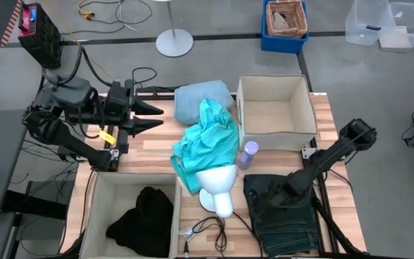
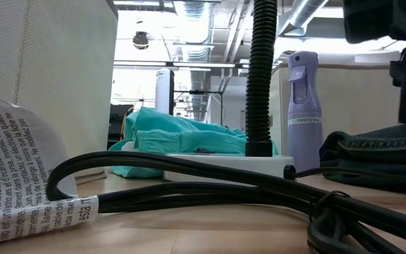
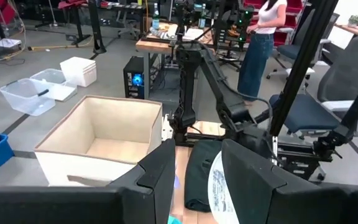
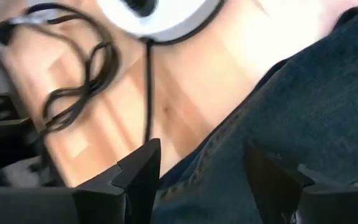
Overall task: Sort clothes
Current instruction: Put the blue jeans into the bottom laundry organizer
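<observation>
Black garment point(image 1: 142, 214) lies crumpled in my near bin point(image 1: 95, 208); the far box point(image 1: 244, 108) holds nothing. My right pincer point(image 1: 259, 206), spread wide, hangs over the folded jeans point(image 1: 293, 226). My left pincer point(image 1: 157, 117) hovers part-open by the pale blue one point(image 1: 192, 101); the teal shirt point(image 1: 210, 140) lies partly under the lamp's head point(image 1: 218, 191).

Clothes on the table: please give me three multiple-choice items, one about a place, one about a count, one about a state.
1. Where is the black garment?
A. in the near-left box
B. on the jeans
C. on the floor

2. How many open boxes stand on the table?
A. one
B. two
C. four

3. How are the right gripper fingers?
A. open over the jeans
B. shut on the teal shirt
C. out of view

Answers: 1 A, it lies inside the near-left box. 2 B, that one plus the empty far box. 3 A, the fingers stand apart above denim.
</observation>
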